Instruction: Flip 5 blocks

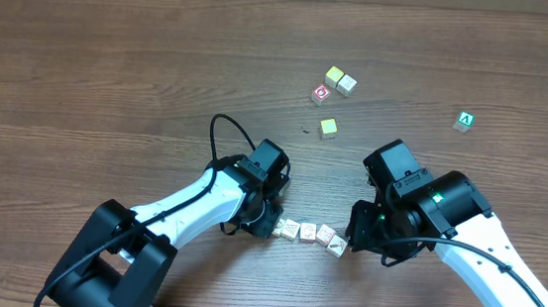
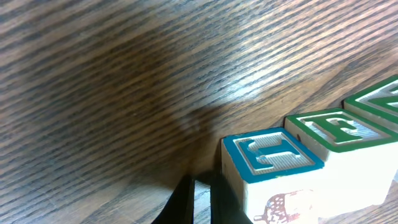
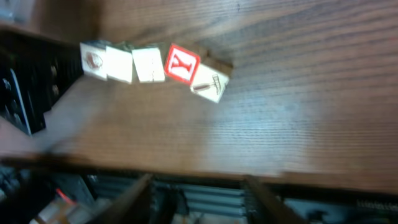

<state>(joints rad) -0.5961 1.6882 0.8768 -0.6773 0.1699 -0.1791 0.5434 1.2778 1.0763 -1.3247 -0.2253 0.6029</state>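
- Blocks (image 1: pixel 307 233): five in a line on the bench (image 1: pixel 111 80), lower centre of the overhead frame, each touching the next.
- Hammer block (image 3: pixel 211 84): at the right end of the line in the right wrist view, turned askew and touching the red "Y" block (image 3: pixel 181 63).
- Left gripper (image 1: pixel 273 221): jaws pressed together and empty, their tip just beside the line's left end, next to the blue-framed block (image 2: pixel 270 158).
- Right gripper (image 1: pixel 351 243): jaws spread with nothing between them, at the line's right end near the hammer block.
- Other cubes: yellow cubes (image 1: pixel 333 76), a red-printed cube (image 1: pixel 321 95) and a green "A" cube (image 1: pixel 465 121), upper right of the overhead frame, well apart from the line.
- Step in hand (judged): taking the hammer block for a flip.
- Method (advised):
  - Turn the jaws square to the block's skewed sides.
  - Straddle two opposite faces and close gently.
  - Lift clear of the "Y" block before rolling.
  - Set it down on a new face.
- Risk (judged): a small block may pop out or shove its neighbours, though the closed left jaws could brace the line.
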